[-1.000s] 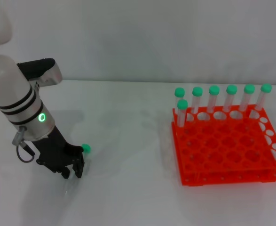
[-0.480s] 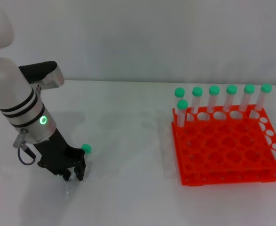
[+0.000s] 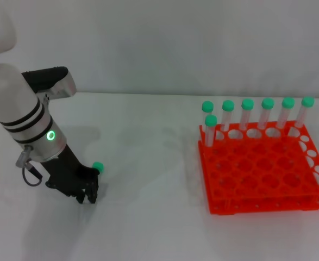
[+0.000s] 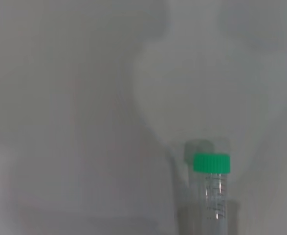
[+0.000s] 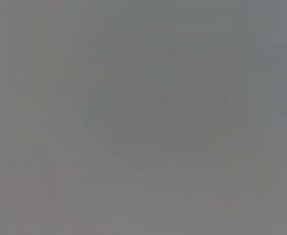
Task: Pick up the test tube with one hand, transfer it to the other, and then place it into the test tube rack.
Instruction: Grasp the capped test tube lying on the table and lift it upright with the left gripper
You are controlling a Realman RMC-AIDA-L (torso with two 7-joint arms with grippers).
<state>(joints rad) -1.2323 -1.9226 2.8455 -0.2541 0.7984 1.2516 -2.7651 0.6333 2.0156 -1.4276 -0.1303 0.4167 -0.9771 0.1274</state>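
We have our left gripper (image 3: pixel 88 193) down on the counter (image 3: pixel 148 163) at the test tube (image 4: pixel 212 188), its fingers closed around the body below the green cap; we should confirm a firm hold, then lift straight; the test tube rack (image 3: pixel 262 174) stands well apart.

I see a clear plastic test tube (image 4: pixel 212 193) with a green cap, a bright orange perforated plastic rack (image 3: pixel 262 174), a black left gripper (image 3: pixel 88 191) on a white-silver arm with black bands, and a white table (image 3: pixel 148 141).
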